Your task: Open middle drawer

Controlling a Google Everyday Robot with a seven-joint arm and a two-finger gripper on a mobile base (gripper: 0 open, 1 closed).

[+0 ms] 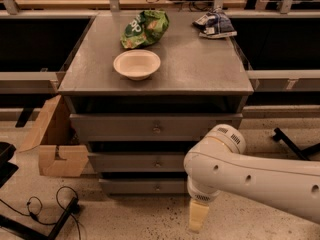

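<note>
The grey cabinet has three drawers stacked one above another, all shut. The middle drawer (135, 162) has a flat grey front with a small round metal knob (158, 163) at its centre. My white arm (250, 176) comes in from the right and crosses in front of the cabinet's lower right. My gripper (197, 216) hangs pointing down at the floor, below and to the right of the middle drawer's knob and apart from it. The arm hides the right ends of the middle and bottom drawers.
On the cabinet top (200, 69) are a white bowl (136, 64), a green chip bag (145, 28) and a dark snack bag (215, 24). An open cardboard box (55, 144) stands at the cabinet's left. Black cables (45, 209) lie on the floor at the lower left.
</note>
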